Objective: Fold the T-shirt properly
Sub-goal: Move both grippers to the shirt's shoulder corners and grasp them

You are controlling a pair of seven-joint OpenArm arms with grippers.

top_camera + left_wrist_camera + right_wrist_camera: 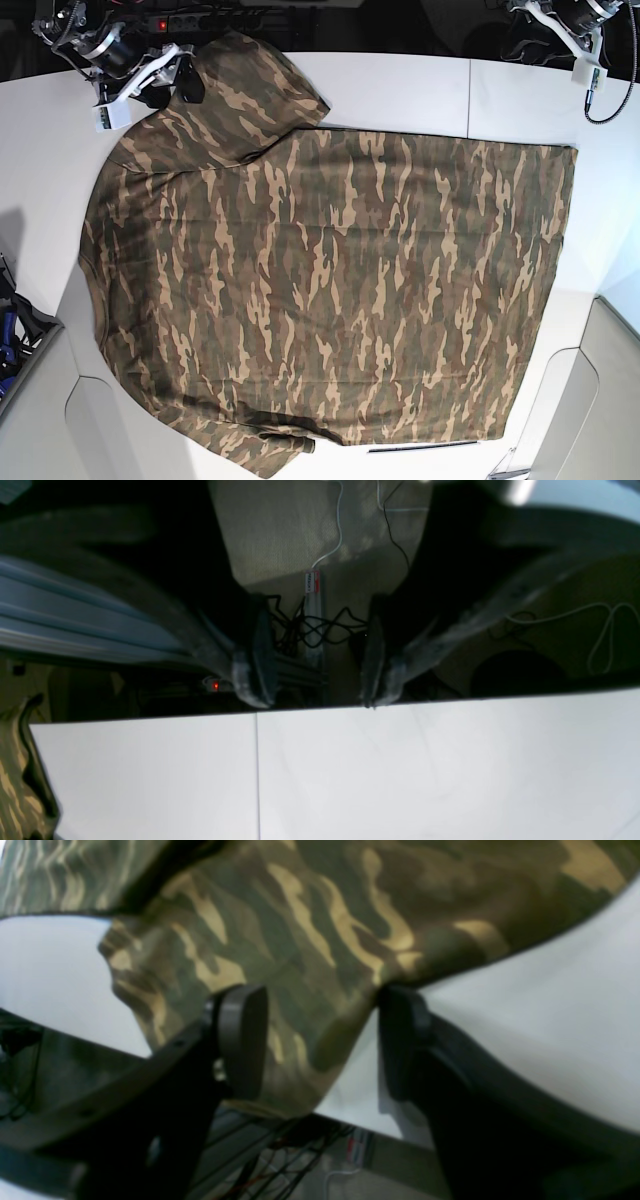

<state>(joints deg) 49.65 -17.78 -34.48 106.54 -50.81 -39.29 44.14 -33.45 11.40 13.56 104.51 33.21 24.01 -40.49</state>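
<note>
The camouflage T-shirt [320, 290] lies spread flat on the white table [400, 85], with one sleeve [250, 90] pointing to the far left corner. My right gripper [172, 88] stands open at that sleeve. In the right wrist view its two dark fingers [242, 1040] straddle the sleeve's corner [300, 990] without pinching it. My left gripper [316, 690] is open and holds nothing, hovering at the table's far edge [450, 700], off the shirt; in the base view the left gripper [565, 35] is at the far right. A bit of the T-shirt [20, 780] shows at that view's lower left.
Beyond the far table edge are floor cables [320, 625] and a power strip with a red light [216, 685]. A seam [257, 775] runs across the tabletop. A thin dark strip [420, 447] lies by the shirt's near edge.
</note>
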